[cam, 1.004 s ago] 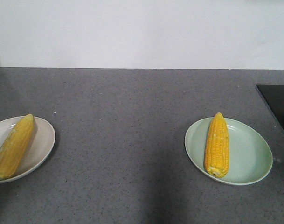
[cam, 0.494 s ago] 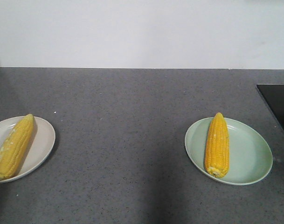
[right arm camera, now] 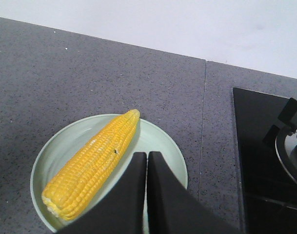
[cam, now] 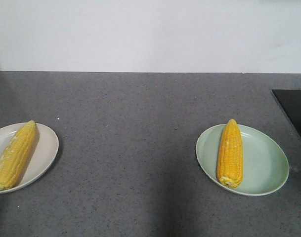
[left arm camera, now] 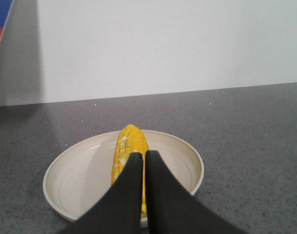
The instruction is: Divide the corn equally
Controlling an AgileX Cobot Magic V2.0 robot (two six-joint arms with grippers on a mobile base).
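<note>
One yellow corn cob (cam: 14, 156) lies in the cream plate (cam: 45, 150) at the left; another corn cob (cam: 230, 153) lies in the pale green plate (cam: 266, 163) at the right. No arm shows in the front view. In the left wrist view my left gripper (left arm camera: 142, 155) is shut and empty, raised above the corn (left arm camera: 125, 151) in the cream plate (left arm camera: 85, 170). In the right wrist view my right gripper (right arm camera: 147, 155) is shut and empty, above the green plate (right arm camera: 55, 151) beside its corn (right arm camera: 94, 163).
Both plates rest on a grey speckled countertop (cam: 135, 128) against a white wall. A black glass hob (cam: 294, 111) with a burner (right arm camera: 290, 151) sits at the far right, close to the green plate.
The left cob lies as before in the cream plate, its blur gone. The right plate and its cob have not moved.
</note>
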